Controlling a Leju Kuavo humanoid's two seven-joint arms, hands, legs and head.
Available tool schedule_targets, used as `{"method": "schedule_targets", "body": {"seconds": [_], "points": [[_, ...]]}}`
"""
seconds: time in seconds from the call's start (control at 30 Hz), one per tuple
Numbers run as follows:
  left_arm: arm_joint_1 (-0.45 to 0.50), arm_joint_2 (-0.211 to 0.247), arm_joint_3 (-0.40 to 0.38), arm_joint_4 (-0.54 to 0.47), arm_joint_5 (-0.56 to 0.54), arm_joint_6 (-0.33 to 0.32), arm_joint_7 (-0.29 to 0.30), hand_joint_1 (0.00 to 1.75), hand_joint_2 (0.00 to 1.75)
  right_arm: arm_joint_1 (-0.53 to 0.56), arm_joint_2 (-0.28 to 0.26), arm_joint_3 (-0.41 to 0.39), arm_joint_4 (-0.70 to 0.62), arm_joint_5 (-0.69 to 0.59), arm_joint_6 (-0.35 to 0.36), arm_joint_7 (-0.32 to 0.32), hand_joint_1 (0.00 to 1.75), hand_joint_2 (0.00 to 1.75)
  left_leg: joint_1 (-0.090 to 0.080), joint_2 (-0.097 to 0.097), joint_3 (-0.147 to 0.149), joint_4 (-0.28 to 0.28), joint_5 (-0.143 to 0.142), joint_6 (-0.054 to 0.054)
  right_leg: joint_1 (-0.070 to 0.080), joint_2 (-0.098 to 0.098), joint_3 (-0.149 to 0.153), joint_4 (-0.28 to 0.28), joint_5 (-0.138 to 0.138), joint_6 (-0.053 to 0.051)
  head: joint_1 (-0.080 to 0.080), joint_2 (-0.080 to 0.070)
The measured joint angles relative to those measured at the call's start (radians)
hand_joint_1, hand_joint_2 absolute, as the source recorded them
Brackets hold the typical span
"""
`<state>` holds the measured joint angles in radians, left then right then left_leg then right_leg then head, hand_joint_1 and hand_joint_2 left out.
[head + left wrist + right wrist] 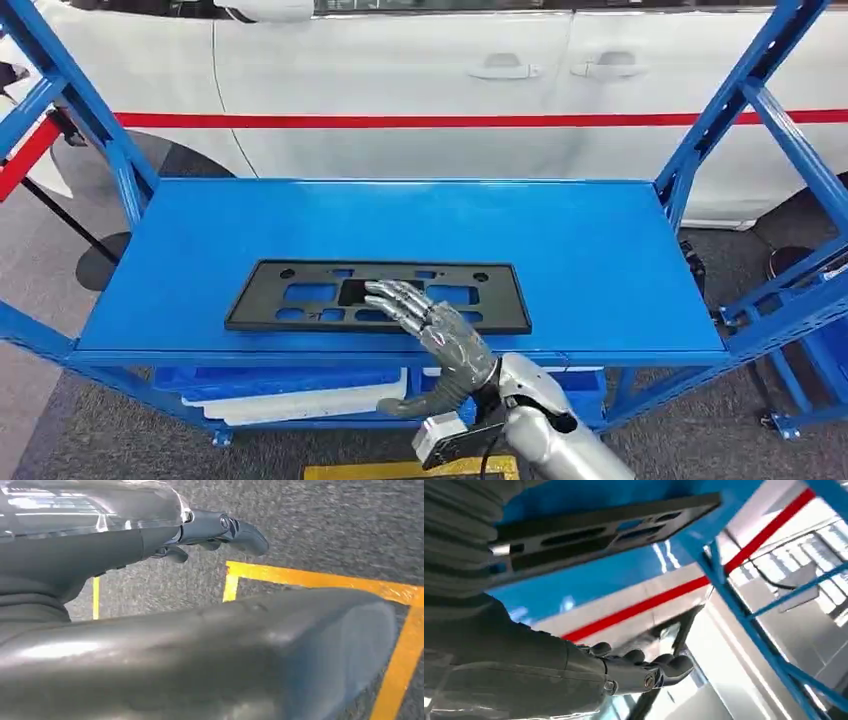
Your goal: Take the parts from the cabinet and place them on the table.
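A flat black plastic plate (pixel 300 300) with several cut-outs lies on the blue shelf top (pixel 560 240), near its front edge. My right hand (pixel 430 325) reaches in from below, and its fingers (pixel 395 298) lie stretched over the plate's middle. The thumb (pixel 405 405) points left, below the shelf's front edge, with nothing in it. In the right wrist view the plate (pixel 599 525) shows at a slant, apart from the straight fingers (pixel 649 670). My left hand (pixel 215 530) hangs over the carpet, fingers stretched out and holding nothing.
Blue slanted frame posts (pixel 90 110) (pixel 730 100) stand at both ends of the shelf. A white car (pixel 420 70) behind a red barrier belt is parked close behind the shelf. A lower shelf holds pale flat parts (pixel 300 400). Yellow floor tape (pixel 320 580) marks the grey carpet.
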<state>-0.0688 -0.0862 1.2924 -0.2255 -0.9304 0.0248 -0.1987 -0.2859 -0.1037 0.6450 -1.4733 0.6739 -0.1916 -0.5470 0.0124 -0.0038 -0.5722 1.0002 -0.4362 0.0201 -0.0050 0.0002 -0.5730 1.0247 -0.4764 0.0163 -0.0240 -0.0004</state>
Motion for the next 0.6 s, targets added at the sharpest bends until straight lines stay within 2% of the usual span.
{"method": "schedule_targets", "body": {"seconds": [0.03, 0.1, 0.13, 0.17, 0.2, 0.27, 0.3, 0.33, 0.43, 0.47, 0.5, 0.53, 0.6], "points": [[-0.002, 0.000, 0.000, 0.000, 0.000, 0.000, 0.000, 0.00, 0.00, -0.001, -0.005, 0.006, 0.000, 0.037, -0.035, 0.013, 0.00, 1.75, 0.000, 0.000, 0.000, 0.000, -0.001, 0.006, 0.000, 0.000, -0.025, 0.051, -0.034, 0.003, 0.000, 0.000], [-0.002, -0.001, 0.000, 0.000, 0.000, 0.004, 0.001, 0.00, 0.00, 0.003, -0.016, 0.022, 0.003, 0.109, -0.091, 0.037, 0.00, 1.75, -0.002, 0.000, -0.001, 0.000, -0.003, 0.009, -0.002, 0.000, -0.113, 0.223, -0.110, 0.008, 0.000, 0.000], [-0.002, -0.001, 0.000, 0.000, -0.002, 0.006, 0.000, 0.00, 0.00, 0.007, -0.018, 0.030, 0.007, 0.149, -0.121, 0.053, 0.00, 1.75, -0.002, 0.000, -0.001, 0.001, -0.004, 0.010, -0.002, 0.000, -0.147, 0.284, -0.125, 0.009, 0.000, 0.000], [-0.001, -0.001, 0.000, 0.000, -0.003, 0.006, -0.002, 0.00, 0.00, 0.009, -0.019, 0.039, 0.015, 0.193, -0.155, 0.079, 0.00, 1.75, -0.003, 0.000, 0.000, 0.001, -0.005, 0.010, -0.002, 0.000, -0.161, 0.302, -0.117, 0.009, 0.000, 0.000], [0.000, -0.002, 0.000, 0.000, -0.003, 0.006, -0.006, 0.00, 0.00, 0.010, -0.019, 0.050, 0.027, 0.247, -0.189, 0.100, 0.00, 1.75, -0.004, -0.001, 0.003, 0.001, -0.007, 0.010, -0.002, 0.000, -0.149, 0.266, -0.082, 0.006, 0.000, 0.000], [-0.001, -0.006, 0.000, 0.000, -0.003, 0.007, -0.011, 0.00, 0.00, 0.010, -0.019, 0.068, 0.045, 0.304, -0.227, 0.122, 0.00, 1.75, -0.006, -0.004, 0.011, 0.001, -0.011, 0.008, 0.000, 0.000, -0.067, 0.092, 0.014, -0.006, 0.000, 0.000], [-0.001, -0.008, 0.000, 0.000, -0.003, 0.007, -0.012, 0.00, 0.00, 0.008, -0.018, 0.073, 0.051, 0.324, -0.241, 0.132, 0.00, 1.75, -0.006, -0.005, 0.014, 0.001, -0.013, 0.006, 0.003, 0.000, -0.024, 0.006, 0.047, -0.016, 0.000, 0.000], [-0.001, -0.014, 0.000, 0.000, -0.004, 0.008, -0.014, 0.00, 0.00, 0.001, -0.016, 0.083, 0.066, 0.353, -0.261, 0.150, 0.00, 1.75, -0.013, -0.005, 0.012, 0.003, -0.016, 0.000, 0.009, -0.002, -0.014, -0.015, 0.033, -0.019, 0.000, 0.000], [-0.001, -0.018, 0.000, 0.000, -0.012, 0.011, -0.018, 0.00, 0.00, -0.024, 0.011, 0.116, 0.134, 0.449, -0.295, 0.214, 0.00, 1.75, -0.007, -0.002, 0.013, -0.002, -0.017, -0.016, 0.013, 0.002, -0.018, -0.018, 0.036, -0.025, 0.000, 0.000], [-0.003, -0.018, 0.000, 0.000, -0.013, 0.012, -0.020, 0.00, 0.00, -0.032, 0.023, 0.125, 0.153, 0.460, -0.296, 0.224, 0.00, 1.75, -0.012, -0.001, 0.015, -0.002, -0.019, -0.023, 0.003, 0.004, -0.014, -0.030, 0.042, -0.032, 0.000, 0.000], [-0.004, -0.018, 0.000, 0.000, -0.014, 0.012, -0.024, 0.00, 0.00, -0.040, 0.037, 0.134, 0.173, 0.464, -0.296, 0.232, 0.00, 1.75, -0.008, -0.002, 0.013, 0.011, -0.029, -0.028, 0.000, 0.000, -0.007, -0.038, 0.045, -0.036, 0.000, 0.000], [-0.004, -0.018, 0.000, 0.000, -0.015, 0.012, -0.024, 0.00, 0.00, -0.050, 0.048, 0.141, 0.190, 0.464, -0.297, 0.236, 0.00, 1.75, -0.008, -0.002, -0.005, 0.054, -0.060, -0.034, -0.001, -0.001, -0.005, -0.039, 0.045, -0.041, 0.000, 0.000], [-0.004, -0.020, 0.000, 0.000, -0.016, 0.011, -0.024, 0.00, 0.00, -0.063, 0.065, 0.153, 0.220, 0.471, -0.297, 0.243, 0.00, 1.75, -0.003, -0.002, -0.081, 0.211, -0.140, -0.044, 0.000, -0.004, -0.005, -0.039, 0.044, -0.043, 0.000, 0.000]]}}
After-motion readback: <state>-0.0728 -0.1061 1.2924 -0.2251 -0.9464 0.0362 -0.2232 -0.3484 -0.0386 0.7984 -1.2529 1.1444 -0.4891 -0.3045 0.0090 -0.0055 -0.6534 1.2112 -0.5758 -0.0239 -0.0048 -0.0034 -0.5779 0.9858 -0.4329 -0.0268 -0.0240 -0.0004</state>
